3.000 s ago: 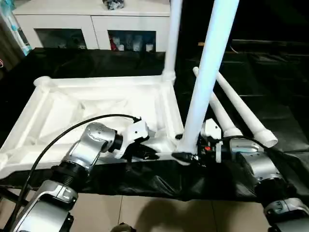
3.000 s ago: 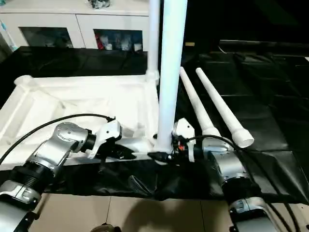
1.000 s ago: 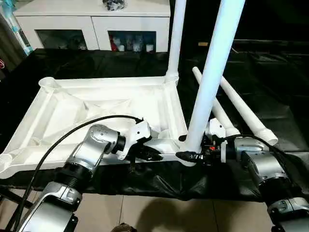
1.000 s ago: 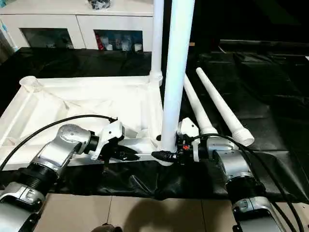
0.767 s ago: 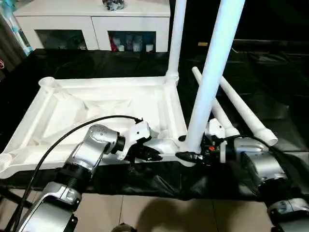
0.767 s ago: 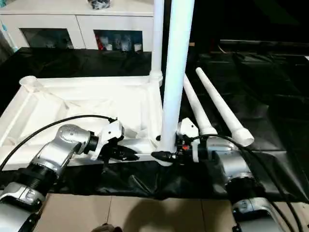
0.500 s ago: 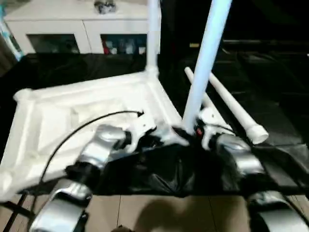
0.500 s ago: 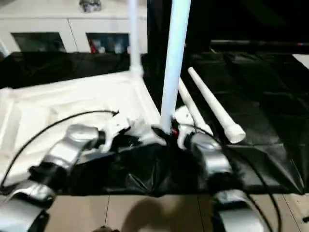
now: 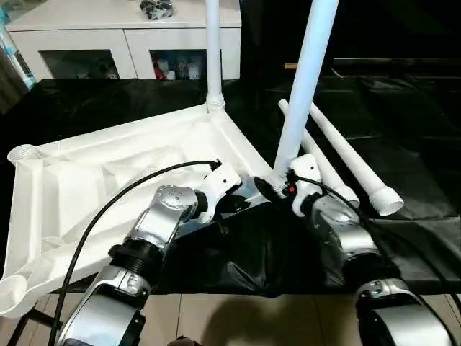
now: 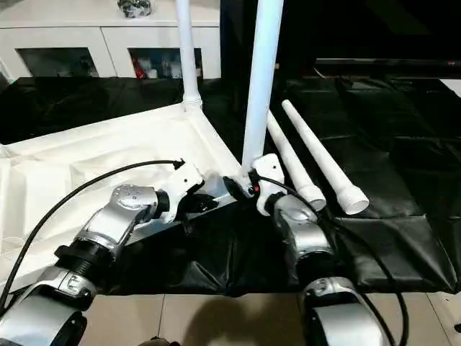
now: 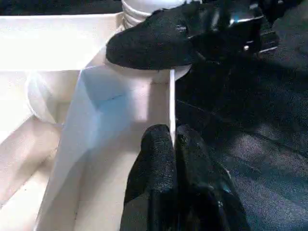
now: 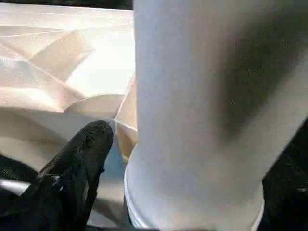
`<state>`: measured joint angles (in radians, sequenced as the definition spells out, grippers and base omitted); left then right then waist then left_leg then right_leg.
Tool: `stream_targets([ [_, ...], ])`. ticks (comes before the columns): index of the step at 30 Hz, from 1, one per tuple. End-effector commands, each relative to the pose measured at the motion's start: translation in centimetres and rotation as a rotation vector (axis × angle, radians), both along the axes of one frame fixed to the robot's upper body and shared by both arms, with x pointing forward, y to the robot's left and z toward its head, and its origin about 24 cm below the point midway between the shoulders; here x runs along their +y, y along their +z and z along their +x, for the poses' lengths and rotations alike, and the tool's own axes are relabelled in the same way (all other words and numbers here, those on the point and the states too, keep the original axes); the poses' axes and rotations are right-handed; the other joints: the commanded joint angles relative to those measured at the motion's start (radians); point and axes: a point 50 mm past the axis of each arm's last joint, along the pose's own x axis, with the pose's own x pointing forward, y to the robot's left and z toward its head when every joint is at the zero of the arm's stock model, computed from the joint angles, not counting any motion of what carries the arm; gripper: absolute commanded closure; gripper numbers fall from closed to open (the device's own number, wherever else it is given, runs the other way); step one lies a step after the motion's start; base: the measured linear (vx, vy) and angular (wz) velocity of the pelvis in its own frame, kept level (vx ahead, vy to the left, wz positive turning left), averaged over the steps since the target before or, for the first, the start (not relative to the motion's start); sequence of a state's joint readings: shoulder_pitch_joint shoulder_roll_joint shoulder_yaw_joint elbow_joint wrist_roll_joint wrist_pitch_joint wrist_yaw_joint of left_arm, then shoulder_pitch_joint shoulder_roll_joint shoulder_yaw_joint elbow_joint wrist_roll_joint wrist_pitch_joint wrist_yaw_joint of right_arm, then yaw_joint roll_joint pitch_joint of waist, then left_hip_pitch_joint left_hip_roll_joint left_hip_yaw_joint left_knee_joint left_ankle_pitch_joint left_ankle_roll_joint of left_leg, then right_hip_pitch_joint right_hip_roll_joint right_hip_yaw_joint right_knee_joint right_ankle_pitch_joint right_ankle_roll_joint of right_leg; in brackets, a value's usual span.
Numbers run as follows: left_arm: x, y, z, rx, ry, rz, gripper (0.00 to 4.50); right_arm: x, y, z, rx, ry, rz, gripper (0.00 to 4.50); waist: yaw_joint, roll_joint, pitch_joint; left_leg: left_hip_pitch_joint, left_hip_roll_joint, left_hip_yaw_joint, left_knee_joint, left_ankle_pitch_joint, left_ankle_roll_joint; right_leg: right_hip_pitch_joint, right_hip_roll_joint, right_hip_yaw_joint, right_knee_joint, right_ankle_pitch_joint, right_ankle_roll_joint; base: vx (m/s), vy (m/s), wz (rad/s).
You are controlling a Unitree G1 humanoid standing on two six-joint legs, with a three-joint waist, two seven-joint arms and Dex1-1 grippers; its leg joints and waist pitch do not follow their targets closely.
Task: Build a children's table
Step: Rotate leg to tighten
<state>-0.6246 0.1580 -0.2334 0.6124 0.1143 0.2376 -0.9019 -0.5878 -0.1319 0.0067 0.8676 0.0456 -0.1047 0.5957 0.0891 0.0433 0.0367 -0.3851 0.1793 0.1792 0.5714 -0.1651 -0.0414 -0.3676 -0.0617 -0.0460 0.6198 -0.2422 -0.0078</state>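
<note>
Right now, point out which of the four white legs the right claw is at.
The upright leg in the tabletop's near corner socket, with the right claw at its base; another stands at the far corner, two lie on the black sheet.

The two head views look forward and down from above the robot's silver forearms, set slightly apart, and share nearly the whole scene: the tabletop [image 9: 108, 180] on the left, the loose legs [image 9: 346, 162] on the right and the white cabinet [image 9: 130, 36] at the far edge. The left wrist view sits very close, facing along its fingers [image 11: 159, 159] at the tabletop's near rim. The right wrist view is closer still, pressed up to an upright leg [image 12: 202, 110] at the near right corner, which both head views also show.
</note>
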Motion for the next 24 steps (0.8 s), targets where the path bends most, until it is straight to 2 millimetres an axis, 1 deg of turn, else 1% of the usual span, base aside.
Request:
stream_targets([
  [1,-2.8,2.0,-0.6,-0.076,-0.142,-0.124,4.5,3.4,-2.0,-2.0,0.092,0.239,0.003,0.55,0.002,-0.01,-0.053,0.015,0.056,-0.02,-0.056,-0.156,0.081,0.035,-0.091,0.043,-0.072,0.03,-0.244,0.0,0.0,0.0],
  [2,-2.4,2.0,-0.7,-0.067,-0.17,-0.126,4.5,2.9,-1.8,-2.3,0.085,0.29,0.005,0.55,0.003,-0.006,-0.055,0.014,0.056,-0.02,-0.054,-0.142,0.09,0.036,-0.09,0.041,-0.071,0.056,-0.247,0.0,0.0,0.0],
  [3,-2.2,2.0,-0.8,-0.06,-0.19,-0.127,4.5,2.5,-1.6,-2.5,0.082,0.329,0.006,0.55,0.006,-0.009,-0.055,0.013,0.056,-0.02,-0.052,-0.13,0.103,0.038,-0.088,0.039,-0.068,0.08,-0.249,0.0,0.0,0.0],
  [4,-1.9,2.0,-0.9,-0.051,-0.206,-0.127,4.5,2.1,-1.5,-2.6,0.08,0.362,0.004,0.55,0.008,-0.008,-0.057,0.013,0.057,-0.019,-0.05,-0.12,0.113,0.038,-0.087,0.037,-0.065,0.106,-0.252,0.0,0.0,0.0],
  [6,-1.4,2.0,-0.9,-0.038,-0.23,-0.121,4.5,1.5,-1.3,-2.9,0.082,0.418,-0.001,0.55,0.009,-0.007,-0.057,0.013,0.058,-0.019,-0.049,-0.122,0.122,0.037,-0.085,0.035,-0.064,0.119,-0.261,0.0,0.0,0.0],
  [9,-0.6,1.9,-1.0,-0.017,-0.269,-0.096,4.5,0.7,-1.1,-3.4,0.098,0.511,-0.011,0.55,0.013,-0.006,-0.056,0.013,0.059,-0.018,-0.048,-0.135,0.128,0.036,-0.087,0.034,-0.065,0.103,-0.265,0.0,0.0,0.0],
  [10,0.0,1.8,-1.1,0.001,-0.294,-0.08,4.5,0.3,-1.0,-3.7,0.114,0.573,-0.015,0.55,0.015,-0.006,-0.055,0.015,0.061,-0.019,-0.05,-0.15,0.123,0.036,-0.088,0.034,-0.068,0.072,-0.268,0.0,0.0,0.0],
  [12,0.4,1.8,-1.2,0.01,-0.31,-0.071,4.5,0.0,-1.0,-4.1,0.131,0.631,-0.023,0.55,0.017,-0.006,-0.055,0.016,0.063,-0.02,-0.052,-0.152,0.117,0.035,-0.087,0.034,-0.066,0.063,-0.269,0.0,0.0,0.0],
  [13,0.7,1.7,-1.2,0.017,-0.317,-0.066,4.5,-0.2,-0.9,-4.3,0.145,0.671,-0.029,0.8,0.017,-0.006,-0.054,0.017,0.062,-0.02,-0.053,-0.155,0.118,0.035,-0.086,0.033,-0.068,0.06,-0.27,0.0,0.0,0.0],
  [15,1.0,1.6,-1.2,0.024,-0.325,-0.057,4.5,-0.4,-0.9,-4.7,0.172,0.729,-0.043,0.86,0.022,-0.008,-0.055,0.018,0.063,-0.02,-0.052,-0.151,0.117,0.035,-0.088,0.035,-0.067,0.056,-0.271,0.0,0.0,0.0],
  [17,1.4,1.5,-1.2,0.035,-0.335,-0.046,4.5,-0.6,-0.9,-5.1,0.197,0.784,-0.054,1.09,0.026,-0.009,-0.056,0.018,0.063,-0.019,-0.051,-0.145,0.116,0.034,-0.089,0.035,-0.065,0.066,-0.273,0.0,0.0,0.0],
  [18,1.6,1.5,-1.2,0.041,-0.341,-0.044,4.5,-0.7,-0.8,-5.3,0.211,0.807,-0.055,1.2,0.028,-0.011,-0.056,0.018,0.062,-0.019,-0.051,-0.141,0.117,0.035,-0.089,0.035,-0.065,0.069,-0.273,0.0,0.0,0.0],
  [19,1.7,1.5,-1.2,0.045,-0.348,-0.043,4.5,-0.8,-0.8,-5.4,0.224,0.827,-0.056,1.25,0.029,-0.01,-0.055,0.018,0.063,-0.02,-0.051,-0.138,0.117,0.034,-0.09,0.035,-0.065,0.067,-0.272,0.0,0.0,0.0],
  [20,1.8,1.5,-1.3,0.049,-0.357,-0.044,4.5,-0.8,-0.8,-5.5,0.234,0.842,-0.056,1.28,0.029,-0.012,-0.056,0.019,0.062,-0.019,-0.051,-0.136,0.118,0.035,-0.089,0.035,-0.065,0.069,-0.273,0.0,0.0,0.0],
  [21,2.0,1.6,-1.4,0.056,-0.368,-0.045,4.5,-0.9,-0.7,-5.6,0.247,0.857,-0.054,1.37,0.031,-0.01,-0.056,0.018,0.063,-0.019,-0.05,-0.132,0.118,0.034,-0.089,0.035,-0.063,0.074,-0.275,0.0,0.0,0.0],
  [24,2.1,1.6,-1.4,0.06,-0.375,-0.046,4.5,-0.8,-0.6,-5.6,0.25,0.862,-0.049,1.64,0.031,-0.012,-0.057,0.018,0.063,-0.02,-0.05,-0.128,0.117,0.034,-0.09,0.034,-0.062,0.084,-0.279,0.0,0.0,0.0],
])
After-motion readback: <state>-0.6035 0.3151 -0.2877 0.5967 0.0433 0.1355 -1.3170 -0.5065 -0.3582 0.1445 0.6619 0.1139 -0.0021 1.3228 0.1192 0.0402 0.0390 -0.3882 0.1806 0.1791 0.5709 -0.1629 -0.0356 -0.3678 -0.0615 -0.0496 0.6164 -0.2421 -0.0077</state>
